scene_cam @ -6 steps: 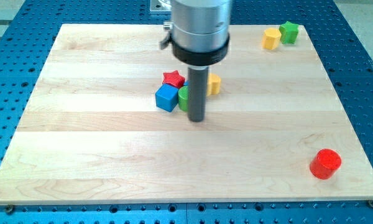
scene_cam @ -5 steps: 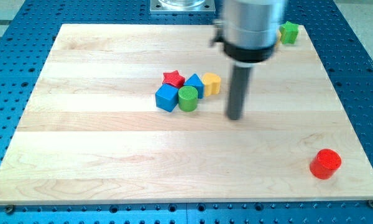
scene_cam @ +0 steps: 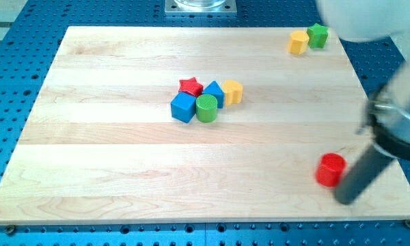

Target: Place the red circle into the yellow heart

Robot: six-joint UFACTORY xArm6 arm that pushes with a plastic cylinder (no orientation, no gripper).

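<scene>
Board (scene_cam: 109, 171) read from the view's left: a tight cluster near centre, blue cube (scene_cam: 183, 107) leftmost, red star (scene_cam: 190, 86) just above it, green cylinder (scene_cam: 206, 108) touching the cube's right side, a second blue block (scene_cam: 214, 93) behind that, shape not clear to me; on the cluster's right edge a yellow block (scene_cam: 233, 91), which I take for the yellow heart, though another yellow block (scene_cam: 298, 42) sits beside a green block (scene_cam: 318, 35) at the view's top right and neither outline is sharp enough to be sure; the red circle (scene_cam: 331, 169) lies at the view's lower right, well apart from both; my tip (scene_cam: 344, 200) is just beside it, on its lower-right side, blurred, contact cannot be told; no jaws on this rig, only the rod, so nothing opens, closes or grips. Handling, as judgement: the circle looks small, rigid and light, likely to slide easily on the smooth wood; being round it will tend to roll off a push that is off-centre; best contact is the middle of its side wall opposite the heart, i.e. the lower-right face, pushing up and leftward; risk of nudging the cluster on arrival.
</scene>
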